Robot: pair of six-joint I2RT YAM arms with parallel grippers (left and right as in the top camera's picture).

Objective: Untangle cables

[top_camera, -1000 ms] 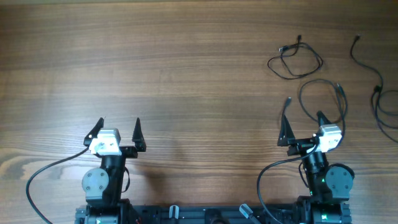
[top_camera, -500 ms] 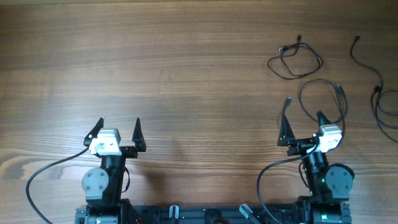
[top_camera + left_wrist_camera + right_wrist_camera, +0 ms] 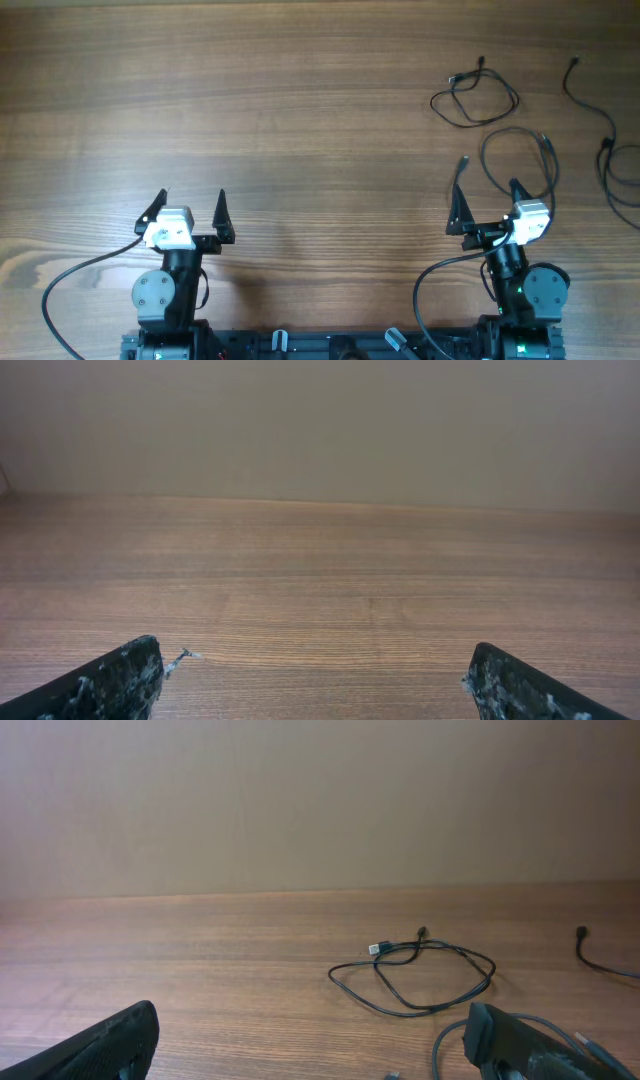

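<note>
Nothing is changing over the last second: both arms are staying parked at the bench's (image 3: 300,100) near edge, so no untangling is advancing. The left gripper (image 3: 190,198) and right gripper (image 3: 487,203) are gaping wide, holding nothing. Three cables are lying far right, apart: a top loop (image 3: 468,124), a middle loop (image 3: 515,130) by the right gripper, and an edge cable (image 3: 567,88).

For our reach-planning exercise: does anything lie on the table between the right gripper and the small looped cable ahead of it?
Only another cable. A larger loop lies just ahead of the open right gripper, partly across the path to the small looped cable. The rest is bare wooden table.
</note>
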